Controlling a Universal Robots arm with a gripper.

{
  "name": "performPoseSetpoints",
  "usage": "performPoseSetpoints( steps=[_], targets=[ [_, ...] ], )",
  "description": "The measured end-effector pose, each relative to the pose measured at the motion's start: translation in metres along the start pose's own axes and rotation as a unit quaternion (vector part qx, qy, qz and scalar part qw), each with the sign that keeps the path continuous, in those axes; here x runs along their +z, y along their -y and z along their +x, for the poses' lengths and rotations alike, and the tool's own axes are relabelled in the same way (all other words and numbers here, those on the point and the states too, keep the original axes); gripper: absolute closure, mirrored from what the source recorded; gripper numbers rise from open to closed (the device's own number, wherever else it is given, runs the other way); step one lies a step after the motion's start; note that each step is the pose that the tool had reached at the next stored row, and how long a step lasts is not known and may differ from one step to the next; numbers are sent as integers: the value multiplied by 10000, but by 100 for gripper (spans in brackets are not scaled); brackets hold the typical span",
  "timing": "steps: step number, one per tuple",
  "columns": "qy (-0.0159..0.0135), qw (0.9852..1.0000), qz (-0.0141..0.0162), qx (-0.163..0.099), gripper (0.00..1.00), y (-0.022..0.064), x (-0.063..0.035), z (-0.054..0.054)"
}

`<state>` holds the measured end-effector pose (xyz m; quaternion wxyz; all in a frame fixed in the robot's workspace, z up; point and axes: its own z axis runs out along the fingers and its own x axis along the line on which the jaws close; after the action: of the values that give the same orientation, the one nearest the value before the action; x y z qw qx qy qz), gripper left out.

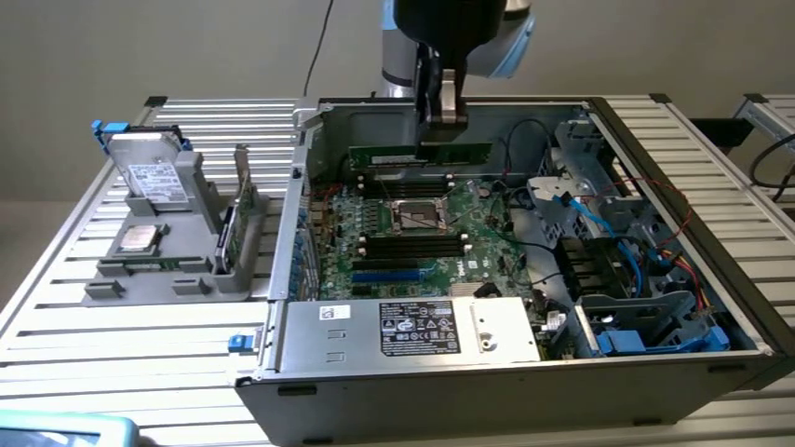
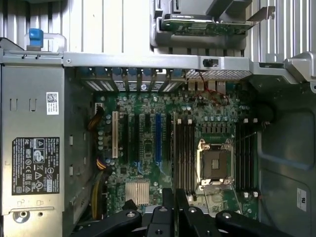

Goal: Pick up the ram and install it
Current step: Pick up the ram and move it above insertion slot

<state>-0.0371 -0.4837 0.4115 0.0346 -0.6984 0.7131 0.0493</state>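
Observation:
My gripper (image 1: 441, 126) hangs above the open computer case, shut on the ram (image 1: 423, 153). The ram is a long green stick held level and on edge, high above the near memory slots of the motherboard (image 1: 372, 237). In the wrist view the dark fingers (image 2: 163, 217) meet, and the ram shows edge-on as a thin line (image 2: 174, 148) beside one bank of black slots (image 2: 186, 153). A second bank of slots (image 2: 246, 158) lies past the open processor socket (image 2: 215, 165). The stick touches no slot.
A power supply (image 1: 410, 331) fills the case's near end. Blue and red cables and drive bays (image 1: 621, 270) crowd the exterior view's right. On the slatted table to the left, a grey fixture (image 1: 174, 270) holds a hard drive (image 1: 155, 177), a silver processor chip (image 1: 137, 237) and an upright card (image 1: 242, 200).

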Motion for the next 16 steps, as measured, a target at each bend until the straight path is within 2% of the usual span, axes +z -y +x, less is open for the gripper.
performPoseSetpoints(
  steps=[12,16],
  targets=[
    [0,10000,0,0,86,11,256,-302],
    [0,10000,0,1,86,-1,331,-315]
  ],
)
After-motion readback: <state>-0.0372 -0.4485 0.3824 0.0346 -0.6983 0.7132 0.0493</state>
